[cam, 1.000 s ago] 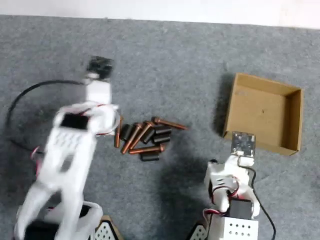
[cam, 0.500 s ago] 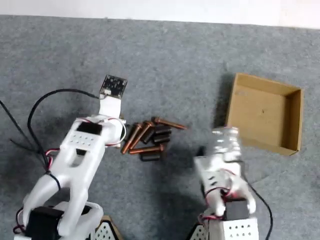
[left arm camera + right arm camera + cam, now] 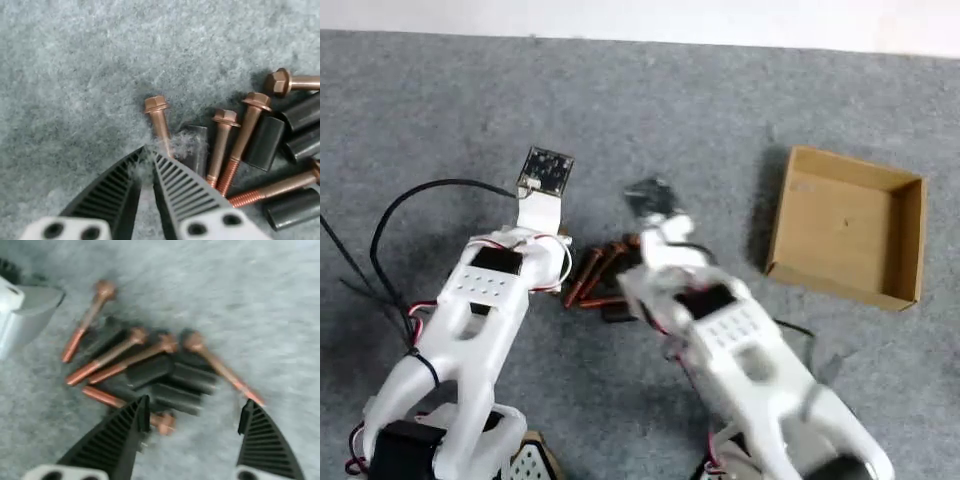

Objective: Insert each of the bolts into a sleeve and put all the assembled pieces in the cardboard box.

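I have a grey, felt-covered table [image 3: 740,100], and the cardboard box [image 3: 910,235] sits on it well apart from the pile, on the right arm's side. My right claw [image 3: 196,405] hangs over the heap with its fingers spread wide. My left claw [image 3: 148,151] has its fingers drawn almost together, tips at the shank of the outermost bolt [image 3: 159,122]. The other copper bolts [image 3: 242,140] and black sleeves [image 3: 265,142] lie jumbled together, bolts outside sleeves.

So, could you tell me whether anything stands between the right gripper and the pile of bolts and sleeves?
Nothing visible does. The right gripper is open above the bolts and sleeves, with no object between. The left gripper, shut, rests at their edge beside one bolt, off to the side rather than underneath.
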Motion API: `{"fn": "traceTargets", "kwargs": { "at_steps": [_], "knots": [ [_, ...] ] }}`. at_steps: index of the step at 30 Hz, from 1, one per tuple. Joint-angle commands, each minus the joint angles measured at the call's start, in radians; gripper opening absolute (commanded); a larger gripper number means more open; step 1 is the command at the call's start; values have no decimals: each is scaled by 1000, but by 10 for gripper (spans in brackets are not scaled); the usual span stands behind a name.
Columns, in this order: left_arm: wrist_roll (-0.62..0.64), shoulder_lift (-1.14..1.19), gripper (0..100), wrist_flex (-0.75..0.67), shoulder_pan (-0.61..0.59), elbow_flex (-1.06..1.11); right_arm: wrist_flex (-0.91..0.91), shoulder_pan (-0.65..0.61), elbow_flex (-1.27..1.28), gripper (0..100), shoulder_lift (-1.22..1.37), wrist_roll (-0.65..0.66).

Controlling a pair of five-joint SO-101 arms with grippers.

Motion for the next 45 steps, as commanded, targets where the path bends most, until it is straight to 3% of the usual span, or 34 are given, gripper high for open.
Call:
{"fn": "traceTargets", "kwargs": {
  "at_steps": [1,24,45],
  "knots": [
    [-2,-31,7,-31,2,-5,-28,-28,-148,270,186,-66],
    [52,-19,7,-58,-64,-5,-54,-27,-206,270,498,-77],
    [52,-19,7,-57,-64,-5,-51,-27,-202,270,510,-77]
  ]
}}
